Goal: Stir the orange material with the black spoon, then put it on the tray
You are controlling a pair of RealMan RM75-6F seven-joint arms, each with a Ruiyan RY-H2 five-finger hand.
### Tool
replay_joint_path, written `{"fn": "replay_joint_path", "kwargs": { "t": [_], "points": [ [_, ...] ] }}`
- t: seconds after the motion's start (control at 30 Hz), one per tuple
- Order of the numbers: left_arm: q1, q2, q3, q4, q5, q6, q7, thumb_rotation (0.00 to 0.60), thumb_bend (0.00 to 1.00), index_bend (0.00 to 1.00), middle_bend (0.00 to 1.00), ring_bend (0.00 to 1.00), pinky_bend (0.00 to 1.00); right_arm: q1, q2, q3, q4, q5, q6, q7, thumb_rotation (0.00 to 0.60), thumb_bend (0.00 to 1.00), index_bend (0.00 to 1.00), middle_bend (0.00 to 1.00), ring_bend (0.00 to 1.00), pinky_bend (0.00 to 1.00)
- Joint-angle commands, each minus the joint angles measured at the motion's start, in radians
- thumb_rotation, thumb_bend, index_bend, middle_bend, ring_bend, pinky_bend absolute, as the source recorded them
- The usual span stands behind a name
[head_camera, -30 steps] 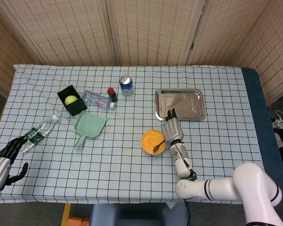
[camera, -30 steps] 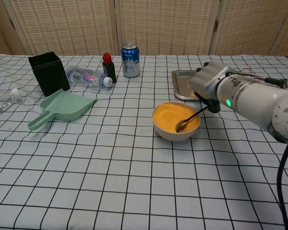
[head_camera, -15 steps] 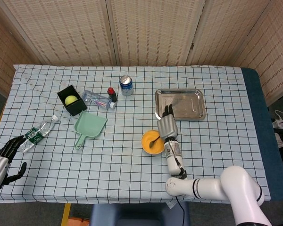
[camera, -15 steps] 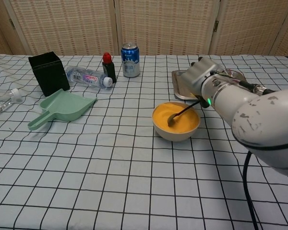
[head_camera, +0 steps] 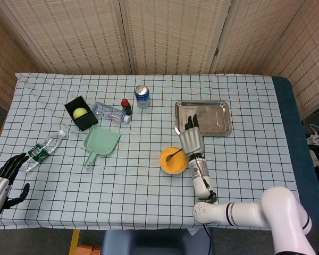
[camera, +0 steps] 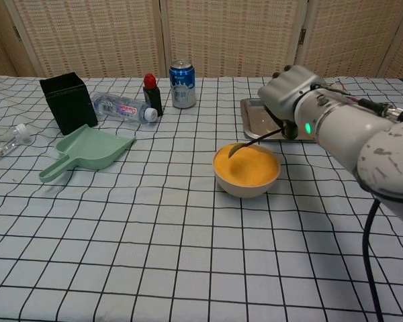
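A white bowl of orange material stands on the checked cloth in front of the metal tray; from the head view the bowl lies just below the tray. My right hand grips the black spoon by its handle, and the spoon's bowl end hangs over the far left of the orange material. In the head view the right hand sits between bowl and tray. My left hand lies open at the table's front left corner, holding nothing.
A green dustpan, a black box, a lying plastic bottle, a small red-capped bottle and a blue can stand left of the bowl. A crushed bottle lies near the left hand.
The right hand swept the spoon from the bowl's near right side toward its far left, and the spoon tip now shows higher, at the material's far edge. The left hand stayed put.
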Motion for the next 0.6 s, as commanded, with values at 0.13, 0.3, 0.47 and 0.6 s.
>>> {"fn": "replay_joint_path", "kwargs": {
  "t": [0.13,0.3,0.47,0.6],
  "points": [
    [-0.005,-0.007,0.000,-0.012,0.002,-0.009,0.029,0.600,0.52,0.00,0.02,0.00,0.19,-0.060,0.070,-0.035,-0.057,-0.068,0.009,0.072,0.600,0.80,1.00,0.25,0.00,0.01],
    [-0.008,-0.009,0.001,-0.019,0.003,-0.015,0.044,0.600,0.52,0.00,0.02,0.00,0.19,-0.063,0.054,-0.034,-0.011,-0.069,-0.022,0.080,0.600,0.80,1.00,0.25,0.00,0.01],
    [-0.011,-0.010,-0.001,-0.011,-0.001,-0.018,0.035,0.600,0.52,0.00,0.02,0.00,0.19,-0.039,-0.004,-0.012,0.080,-0.041,-0.068,0.060,0.600,0.80,1.00,0.25,0.00,0.01],
    [-0.014,-0.008,-0.004,-0.002,-0.010,-0.026,0.018,0.600,0.52,0.00,0.02,0.00,0.19,-0.016,-0.057,0.007,0.159,-0.028,-0.097,0.047,0.600,0.80,1.00,0.25,0.00,0.01]
  ]
}}
